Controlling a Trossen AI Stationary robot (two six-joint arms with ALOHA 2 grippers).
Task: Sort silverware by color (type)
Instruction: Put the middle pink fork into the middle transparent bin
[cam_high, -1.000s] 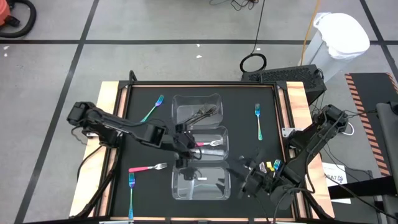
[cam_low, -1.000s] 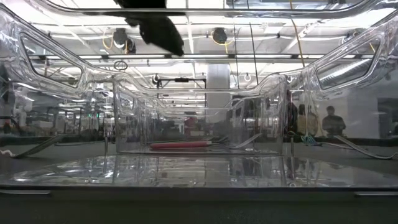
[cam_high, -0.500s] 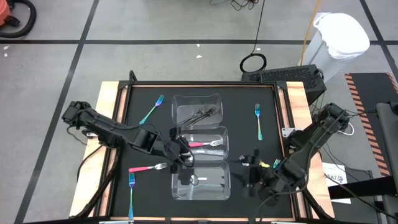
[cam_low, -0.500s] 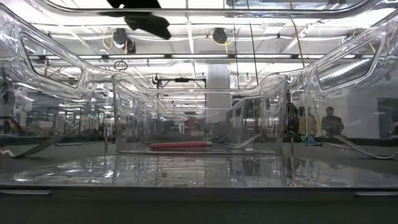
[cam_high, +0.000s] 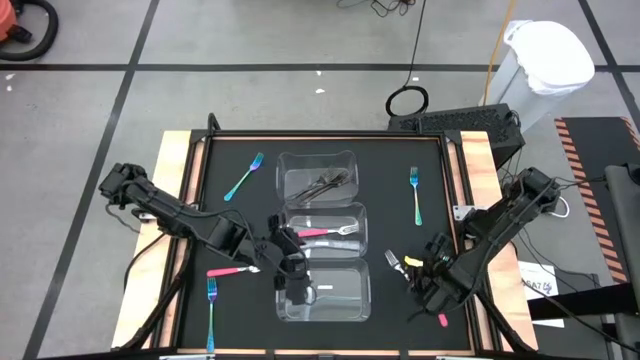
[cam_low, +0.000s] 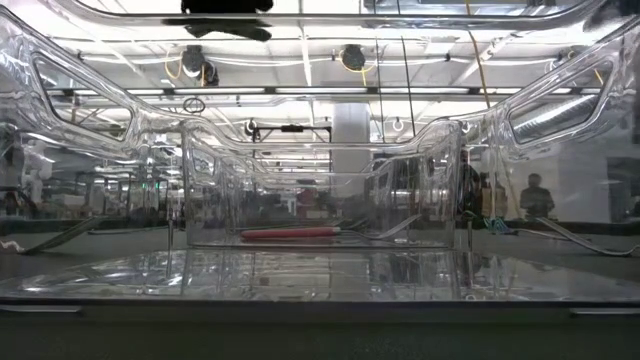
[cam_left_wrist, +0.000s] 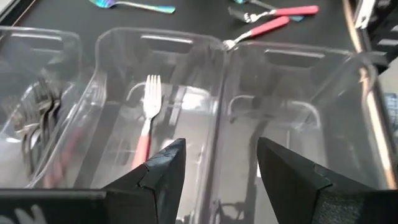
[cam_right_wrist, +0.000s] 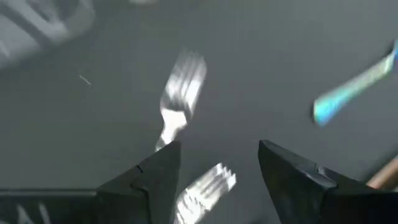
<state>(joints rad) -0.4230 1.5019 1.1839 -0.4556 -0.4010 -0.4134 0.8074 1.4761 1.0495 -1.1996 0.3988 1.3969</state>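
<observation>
Three clear containers stand in a column mid-table. The far one (cam_high: 317, 178) holds dark grey forks (cam_left_wrist: 34, 118). A pink-handled fork (cam_high: 325, 231) (cam_left_wrist: 148, 118) lies flat in the middle one. My left gripper (cam_high: 296, 272) (cam_left_wrist: 214, 168) is open and hovers by the containers' left side, over the wall between the middle and near ones. My right gripper (cam_high: 420, 280) (cam_right_wrist: 211, 168) is open above loose forks right of the near container: silver tines (cam_right_wrist: 180, 93), a teal handle (cam_right_wrist: 354, 87). Each touches nothing.
Loose forks lie flat on the black mat: teal ones at far left (cam_high: 244, 175), near left (cam_high: 211, 312) and far right (cam_high: 415, 195), and a pink one (cam_high: 232, 269) by my left arm. The near container (cam_high: 335, 297) shows no fork. Wooden table edges frame the mat.
My left gripper has drawn back from over the middle container toward the near edge and has risen, almost leaving the low view's top. My right gripper has swung a little toward the right edge, and a fork's tines now show left of it.
</observation>
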